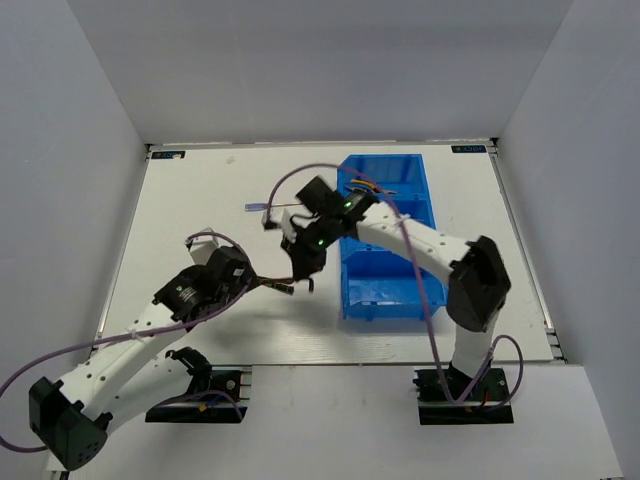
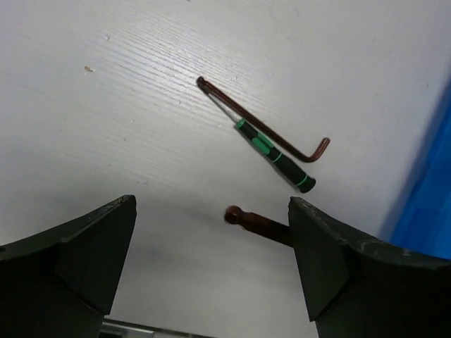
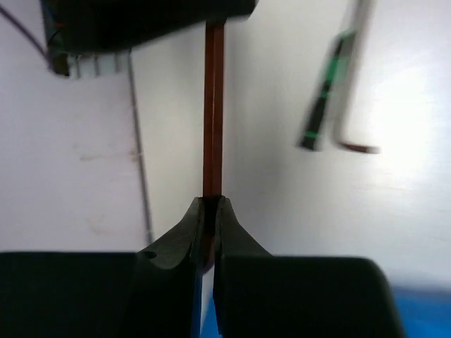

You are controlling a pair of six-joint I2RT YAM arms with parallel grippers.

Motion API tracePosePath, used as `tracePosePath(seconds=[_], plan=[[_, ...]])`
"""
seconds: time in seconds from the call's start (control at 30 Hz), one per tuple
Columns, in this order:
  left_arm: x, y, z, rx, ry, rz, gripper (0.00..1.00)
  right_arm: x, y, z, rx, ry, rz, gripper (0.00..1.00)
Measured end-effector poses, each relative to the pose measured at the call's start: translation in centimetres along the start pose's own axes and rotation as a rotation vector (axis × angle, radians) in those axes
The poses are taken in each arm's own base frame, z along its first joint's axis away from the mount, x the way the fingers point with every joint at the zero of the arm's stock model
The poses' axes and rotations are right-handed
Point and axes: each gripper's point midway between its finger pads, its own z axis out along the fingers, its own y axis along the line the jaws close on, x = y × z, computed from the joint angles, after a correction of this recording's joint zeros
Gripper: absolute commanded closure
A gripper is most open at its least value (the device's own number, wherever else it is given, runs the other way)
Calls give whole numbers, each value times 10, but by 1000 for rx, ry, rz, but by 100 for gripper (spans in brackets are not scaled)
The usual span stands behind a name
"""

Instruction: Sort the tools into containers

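Note:
My right gripper (image 3: 213, 204) is shut on a long brown hex key (image 3: 213, 105), which sticks straight out from its fingertips. In the top view this gripper (image 1: 305, 273) hangs left of the blue bin (image 1: 420, 215), near its front compartment. The ball end of the held hex key (image 2: 257, 224) reaches into the gap between my left gripper's (image 2: 211, 253) wide-open fingers without touching them. Farther off on the white table lie a second hex key (image 2: 271, 129) and a green-marked screwdriver (image 2: 276, 156), side by side. Both also show in the right wrist view: the screwdriver (image 3: 324, 91) and the hex key (image 3: 354, 105).
The bin's far compartment holds orange-handled tools (image 1: 366, 185). Purple cables (image 1: 290, 180) loop over both arms. The bin's blue wall (image 2: 430, 190) stands well to the right of my left gripper. White walls enclose the table on three sides.

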Motion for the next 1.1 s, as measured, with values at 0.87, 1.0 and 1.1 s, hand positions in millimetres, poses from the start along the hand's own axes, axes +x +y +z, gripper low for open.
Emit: tracePosePath(seconds=[0.87, 1.0, 1.1], plan=[[4, -109, 86, 60, 66, -196, 48, 145, -190, -215, 695, 187, 50, 39], [14, -112, 101, 32, 89, -196, 59, 149, -187, -217, 664, 161, 61, 38], [24, -109, 109, 6, 116, -189, 59, 147, -179, -219, 650, 115, 75, 38]])
